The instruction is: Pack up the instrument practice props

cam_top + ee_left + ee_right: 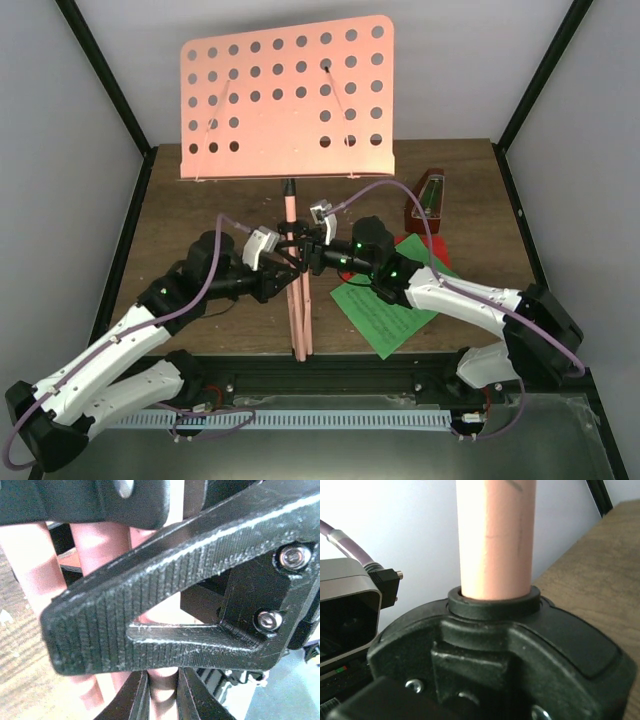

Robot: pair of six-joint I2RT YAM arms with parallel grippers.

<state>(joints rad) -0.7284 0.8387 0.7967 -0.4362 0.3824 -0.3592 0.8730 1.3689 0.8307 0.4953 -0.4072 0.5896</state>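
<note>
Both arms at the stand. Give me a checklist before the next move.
1. Left end effector grip on the pink tripod music stand: fingers clamped across its bundled pink legs. Ok.
2. Right end effector grip: it sits at the black collar around the pole, closure hidden. Cannot tell.
3. Legs folded together: ok.
4. Hole-dotted desk folded down: it stands open. Not ok.
5. Green music sheet and red sheet out of the way: flat, right of the legs, under the right arm. Ok.
6. Reddish-brown pyramid metronome upright, apart from both arms: ok.
</note>
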